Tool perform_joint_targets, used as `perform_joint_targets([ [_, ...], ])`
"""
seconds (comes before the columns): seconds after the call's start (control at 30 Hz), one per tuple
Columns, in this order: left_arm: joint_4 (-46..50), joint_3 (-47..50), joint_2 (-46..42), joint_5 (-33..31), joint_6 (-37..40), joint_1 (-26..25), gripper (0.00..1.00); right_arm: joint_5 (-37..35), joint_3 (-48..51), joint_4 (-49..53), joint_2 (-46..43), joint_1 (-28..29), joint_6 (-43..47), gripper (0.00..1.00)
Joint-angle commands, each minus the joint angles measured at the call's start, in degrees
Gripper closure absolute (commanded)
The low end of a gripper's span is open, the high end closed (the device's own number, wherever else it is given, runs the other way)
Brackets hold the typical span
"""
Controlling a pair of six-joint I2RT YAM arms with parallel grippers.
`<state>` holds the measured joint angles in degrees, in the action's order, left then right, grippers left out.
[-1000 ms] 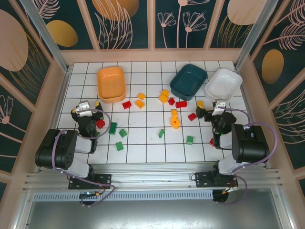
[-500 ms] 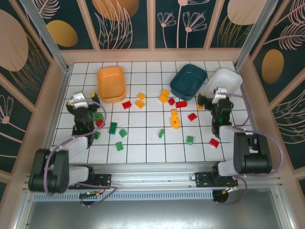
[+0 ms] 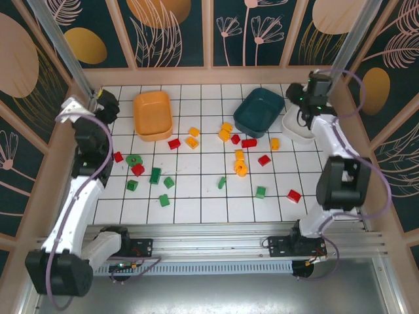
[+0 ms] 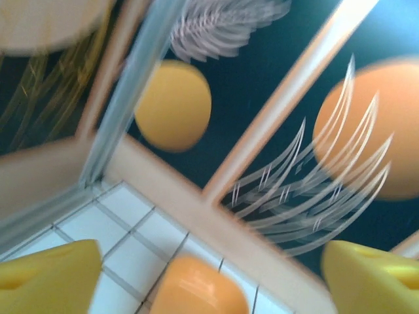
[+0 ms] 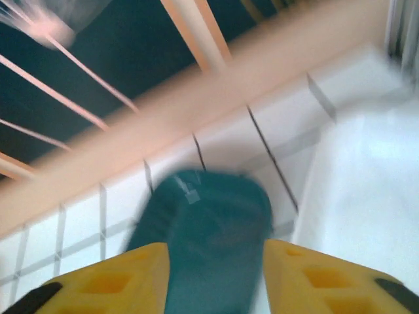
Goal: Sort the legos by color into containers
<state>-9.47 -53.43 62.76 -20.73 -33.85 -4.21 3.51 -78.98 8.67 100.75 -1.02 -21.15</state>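
Observation:
Red (image 3: 174, 143), green (image 3: 155, 175) and yellow-orange legos (image 3: 224, 134) lie scattered over the middle of the white tiled floor. The orange container (image 3: 152, 114), dark teal container (image 3: 259, 111) and white container (image 3: 296, 124) stand along the back. My left gripper (image 3: 107, 101) is raised at the back left, beside the orange container (image 4: 196, 288); its jaws (image 4: 209, 268) are open and empty. My right gripper (image 3: 313, 91) hangs high over the white container (image 5: 366, 196). It is open and empty (image 5: 215, 252), and the teal container (image 5: 209, 242) shows between its fingers.
Patterned wall panels enclose the floor on three sides. Metal posts rise at the back left (image 3: 62, 52) and back right (image 3: 353, 39) corners, close to each raised gripper. The arm bases and a rail (image 3: 209, 245) run along the near edge.
Both arms have lifted off the floor and swung to the back, the left toward the back-left corner, the right over the white container. Both wrist views are blurred by motion. The jaws have narrowed, the right more.

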Motion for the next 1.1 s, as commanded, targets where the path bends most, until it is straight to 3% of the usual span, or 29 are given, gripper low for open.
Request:
perform_joint_targets([
  [0.0,11.39,-7.73,9.65,9.71,1.29,0.06,0.22,-0.29,-2.64,9.28,3.88,0.84,-5.08,0.59],
  [0.13,15.25,-15.08,21.79,20.22,1.54,-0.29,0.32,0.64,-3.57,8.47,8.35,1.89,-7.47,0.57],
  [0.2,17.46,-19.36,27.54,22.15,2.28,-1.33,0.32,0.98,-5.10,8.90,10.28,2.86,-7.94,0.56],
  [0.5,25.43,-34.92,46.46,20.87,6.57,-6.70,0.32,0.44,-7.82,9.09,15.13,4.75,-9.70,0.55],
  [1.07,26.77,-37.09,54.93,18.02,8.69,-8.31,0.33,-1.05,-10.50,11.35,17.92,7.86,-9.53,0.61],
])
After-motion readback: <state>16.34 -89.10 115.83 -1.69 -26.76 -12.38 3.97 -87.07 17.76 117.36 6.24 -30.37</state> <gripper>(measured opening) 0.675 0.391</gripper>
